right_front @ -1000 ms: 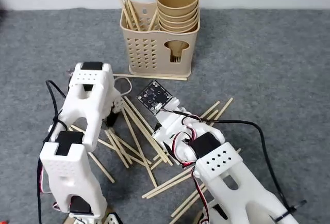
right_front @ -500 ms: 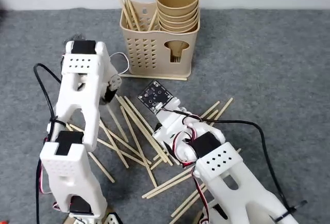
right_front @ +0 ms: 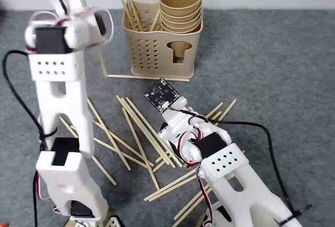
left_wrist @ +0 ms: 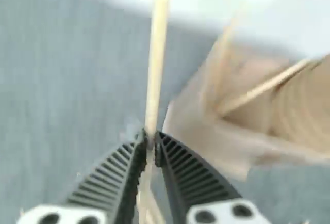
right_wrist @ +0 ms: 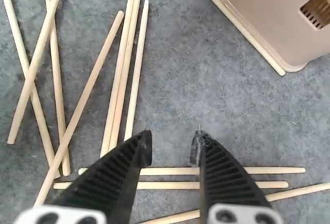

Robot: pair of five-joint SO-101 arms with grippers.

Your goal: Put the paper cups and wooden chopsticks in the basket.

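Left arm point(right_front: 55, 80) is up high beside the basket point(right_front: 157, 49), left jaws clamped on one wooden chopstick point(right_front: 100, 54) well below its upper end. The stick hangs nearly vertical, its lower tip well above the desk point(right_front: 272, 70) just beside the basket's left wall. Judgement: gripping around the middle and holding it upright suits dropping it tip-first into the left compartment, where other chopsticks point(right_front: 133, 12) already stand. The stacked paper cups point(right_front: 180, 2) fill the right compartment, so the cup part looks done. Right arm point(right_front: 225, 169) sits low over the scattered chopsticks point(right_front: 141, 138). Its right jaws are parted with nothing between them, pointed at bare desk between loose sticks, probably lining up a pick. Left wrist view confirms the grip: the chopstick point(left_wrist: 157, 53) is pinched between the ribbed pads, with the basket point(left_wrist: 232, 121) close alongside; the high view cannot resolve that contact. Right wrist view shows the gap between the jaws, the loose sticks point(right_wrist: 124, 79) ahead, and one chopstick point(right_wrist: 237, 25) lying flush along the basket point(right_wrist: 268, 12) base. In the high view the wrist camera board point(right_front: 159, 95) hides those jaws. Many sticks remain on the desk.
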